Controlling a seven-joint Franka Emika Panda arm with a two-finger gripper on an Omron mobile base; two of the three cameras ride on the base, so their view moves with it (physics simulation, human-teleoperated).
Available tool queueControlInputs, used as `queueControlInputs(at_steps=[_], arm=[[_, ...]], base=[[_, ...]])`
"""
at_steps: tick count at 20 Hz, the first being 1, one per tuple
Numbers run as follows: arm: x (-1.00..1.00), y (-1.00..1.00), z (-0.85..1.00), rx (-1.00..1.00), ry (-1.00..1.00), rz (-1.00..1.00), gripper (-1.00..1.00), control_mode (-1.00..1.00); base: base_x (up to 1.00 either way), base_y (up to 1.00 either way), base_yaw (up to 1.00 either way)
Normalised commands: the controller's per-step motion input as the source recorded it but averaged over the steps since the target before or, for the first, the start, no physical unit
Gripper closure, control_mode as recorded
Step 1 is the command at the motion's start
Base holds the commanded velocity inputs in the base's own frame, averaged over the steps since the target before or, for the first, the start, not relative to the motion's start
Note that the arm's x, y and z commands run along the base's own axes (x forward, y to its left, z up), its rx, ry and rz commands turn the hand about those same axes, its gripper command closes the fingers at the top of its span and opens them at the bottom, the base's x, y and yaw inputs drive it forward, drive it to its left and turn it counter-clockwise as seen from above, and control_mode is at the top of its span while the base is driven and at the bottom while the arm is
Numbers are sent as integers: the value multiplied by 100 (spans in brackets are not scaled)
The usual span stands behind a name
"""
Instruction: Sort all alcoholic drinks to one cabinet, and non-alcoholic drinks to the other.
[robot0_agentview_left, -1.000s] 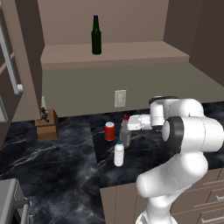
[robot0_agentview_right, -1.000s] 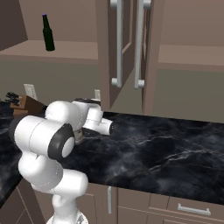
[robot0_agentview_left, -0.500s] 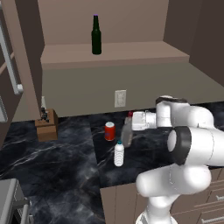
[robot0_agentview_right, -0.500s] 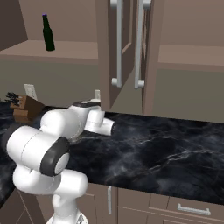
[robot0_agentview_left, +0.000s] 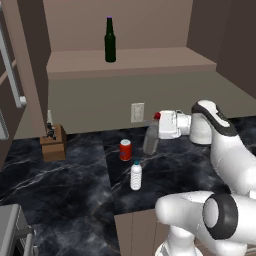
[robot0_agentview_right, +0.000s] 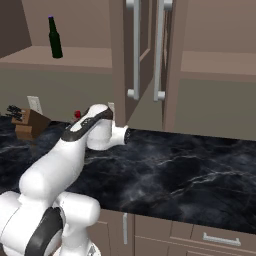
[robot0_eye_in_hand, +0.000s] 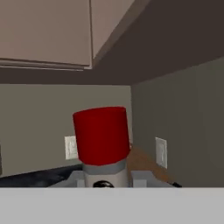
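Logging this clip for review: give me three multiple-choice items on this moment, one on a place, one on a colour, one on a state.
1. Where does the dark green bottle stand?
A. on the open cabinet shelf
B. on the counter beside the can
C. in the gripper

2. What colour is the cap of the small plastic bottle?
A. red
B. blue
C. purple

3. What is the gripper doing?
A. hanging open above the knife block
B. shut on the red can
C. shut on the red-capped bottle

Answers:
1 A, it stands alone on the shelf above the counter.
2 B, its top shows blue.
3 C, the hand view shows the red cap between the fingertips.
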Motion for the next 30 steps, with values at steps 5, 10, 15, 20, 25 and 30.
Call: queueControlInputs(at_steps=[5,10,15,20,25,30], arm=[[-61,0,91,-8,-2,-25,100,-100],[-52,0,85,-5,0,-28,100,-100],[-45,0,79,-4,0,-30,100,-100],[-23,0,90,-5,0,-28,100,-100],[-14,0,86,-5,0,-25,100,-100],[0,-3,66,-3,0,-18,100,-100]], base=[[0,0,0],[0,0,0],[0,0,0],[0,0,0],[0,0,0],[0,0,0]])
